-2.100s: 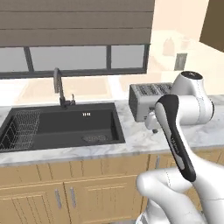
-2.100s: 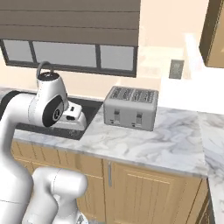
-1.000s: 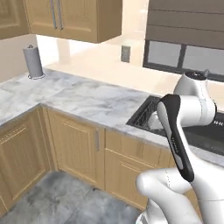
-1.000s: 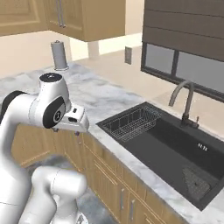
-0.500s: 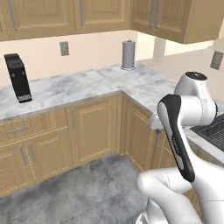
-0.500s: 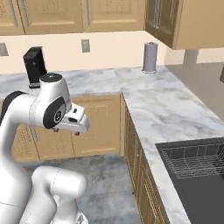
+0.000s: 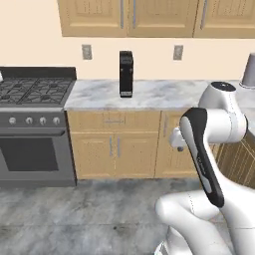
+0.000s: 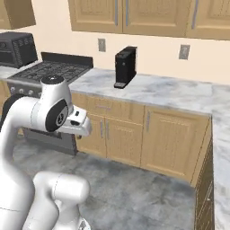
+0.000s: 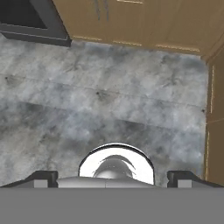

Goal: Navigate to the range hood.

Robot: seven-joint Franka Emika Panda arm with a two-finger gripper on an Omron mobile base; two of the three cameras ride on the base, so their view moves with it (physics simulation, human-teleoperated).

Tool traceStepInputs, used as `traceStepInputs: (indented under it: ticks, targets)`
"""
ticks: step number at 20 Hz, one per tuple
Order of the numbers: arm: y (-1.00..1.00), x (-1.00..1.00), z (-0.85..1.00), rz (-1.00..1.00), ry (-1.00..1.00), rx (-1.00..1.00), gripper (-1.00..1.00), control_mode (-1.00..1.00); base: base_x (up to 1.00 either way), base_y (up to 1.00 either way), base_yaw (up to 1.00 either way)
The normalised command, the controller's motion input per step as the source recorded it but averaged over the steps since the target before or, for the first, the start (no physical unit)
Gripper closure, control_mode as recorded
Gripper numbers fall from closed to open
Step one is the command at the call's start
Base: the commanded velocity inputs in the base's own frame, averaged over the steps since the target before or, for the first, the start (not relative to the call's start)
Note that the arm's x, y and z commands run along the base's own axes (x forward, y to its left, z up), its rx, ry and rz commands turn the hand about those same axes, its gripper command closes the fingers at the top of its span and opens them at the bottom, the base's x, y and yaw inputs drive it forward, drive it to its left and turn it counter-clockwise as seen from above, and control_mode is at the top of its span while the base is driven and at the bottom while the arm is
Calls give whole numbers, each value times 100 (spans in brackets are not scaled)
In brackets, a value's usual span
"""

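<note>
Hand view looks down past the claw (image 9: 112, 178), whose two dark tips stand wide apart at the bottom edge with nothing between them, so we take it as fully open and carrying nothing. Below it lies the grey stone floor (image 9: 109, 100), and beyond that the lower cupboard doors (image 9: 144, 22) and a dark corner of the oven front (image 9: 26, 22). From the base cameras, the arm is folded close over the base, well apart from any furniture. Past it runs the marble desk (image 7: 164, 94) with a black coffee machine (image 7: 126, 73) standing upright on it, against the wall under the upper cupboards (image 7: 129, 17). Farther on, at the left end of that run, is the gas stove (image 7: 35, 92), and beyond it a dark countertop oven (image 8: 17, 49). The whole scene has changed in the last two seconds: we were facing the sink and toaster, then a corner of the desk, and now this stretch, which tells us the base has swung round, not that things moved. That matters, because the stove has come into sight, and we judge the range hood to hang directly over it, higher than these pictures reach. We reckon the drive is well along, with a further shift leftward toward the stove left to do.
</note>
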Motion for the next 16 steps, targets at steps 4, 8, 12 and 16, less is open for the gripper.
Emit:
traceStepInputs:
  ticks: [4, 8, 12, 16]
  targets:
    - [0, 0, 0, 0, 0, 0, -100, 100, 44, 86, 39]
    - [0, 0, 0, 0, 0, 0, -100, 100, 66, 100, 9]
    - [0, 0, 0, 0, 0, 0, -100, 100, 74, 100, -4]
    - [0, 0, 0, 0, 0, 0, -100, 100, 64, 90, -24]
